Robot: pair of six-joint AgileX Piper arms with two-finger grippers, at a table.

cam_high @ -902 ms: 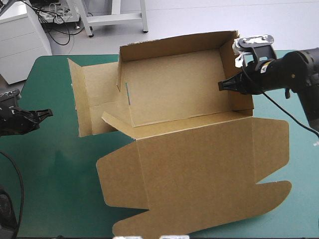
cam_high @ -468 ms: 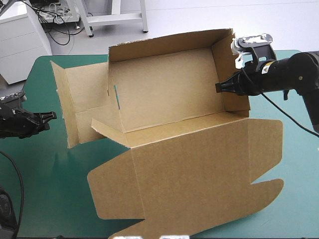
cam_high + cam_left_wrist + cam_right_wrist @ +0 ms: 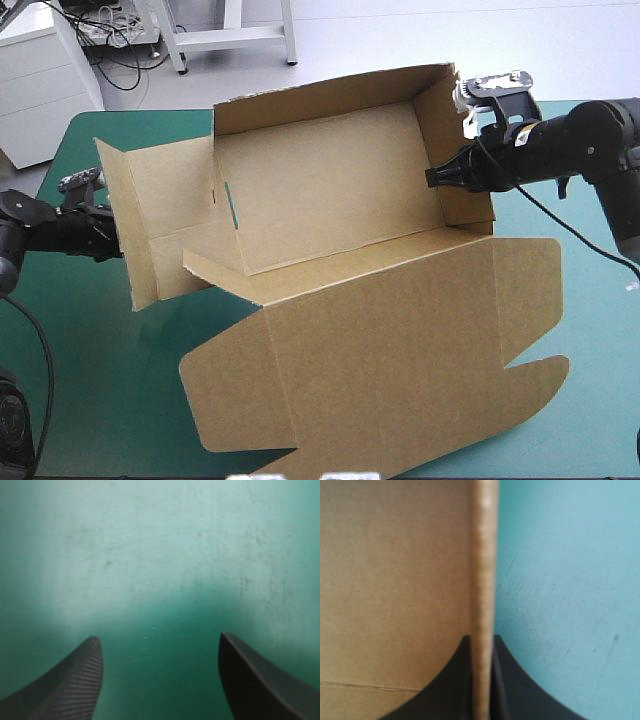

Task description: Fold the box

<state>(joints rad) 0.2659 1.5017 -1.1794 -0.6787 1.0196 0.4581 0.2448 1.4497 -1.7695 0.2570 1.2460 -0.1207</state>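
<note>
The box (image 3: 340,200) has slid slightly left, toward the left gripper (image 3: 104,236)
Right gripper (image 3: 432,178) pinches its right wall (image 3: 455,150) mid-worktop (image 3: 100,380); the left, spread, now moves just beside the loose left flap (image 3: 155,220), likely folded next

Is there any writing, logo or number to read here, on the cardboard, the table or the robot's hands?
There is no text to read.
The box is plain brown board on every face that shows.
The teal-green cover is unmarked.
The left hand and the right hand show no lettering.
</note>
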